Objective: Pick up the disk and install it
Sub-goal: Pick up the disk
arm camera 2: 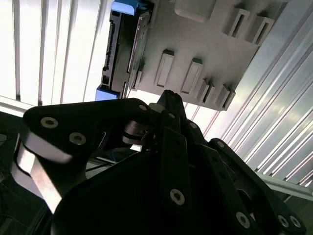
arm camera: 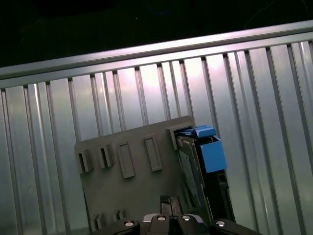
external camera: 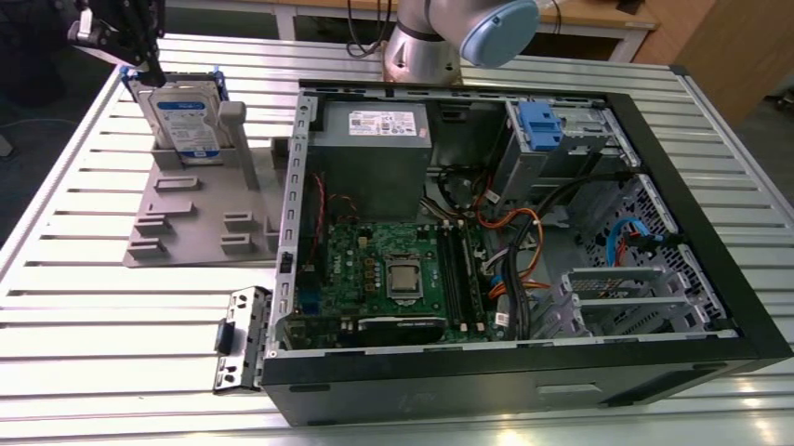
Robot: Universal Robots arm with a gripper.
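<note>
As seen from the near edge in the exterior view, starts with a slatted metal table [external camera: 74, 307], pale and glossy under the room light. Carries a black computer case [external camera: 522, 395] lying open on its side toward the exterior view's right, with a small metal bracket [external camera: 242, 339] propped just beside its near left corner. Shows inside a green motherboard [external camera: 385, 269] and orange cables [external camera: 522, 232], then farther back a grey power supply [external camera: 372, 149] and a blue-fronted drive cage [external camera: 552, 130]. Bears, left of the case, a grey slotted holder [external camera: 199, 218] flat on the slats. Seats the disk [external camera: 186, 121] [arm camera 2: 124, 49] [arm camera: 195, 166] on edge in the holder's far end, well apart from the drive cage, with a blue bracket round it and the label facing near; presents it edge-on in both wrist views. Hangs the gripper [external camera: 152, 72] [arm camera 2: 167, 95] [arm camera: 166, 200] just above the disk's far left corner; cannot tell whether touching. Draws the fingertips together, grasping nothing. Ends far off with the arm's base [external camera: 429, 46] at the table's far edge, wooden desks [external camera: 596, 14] behind, and dark floor at the exterior view's left.
</note>
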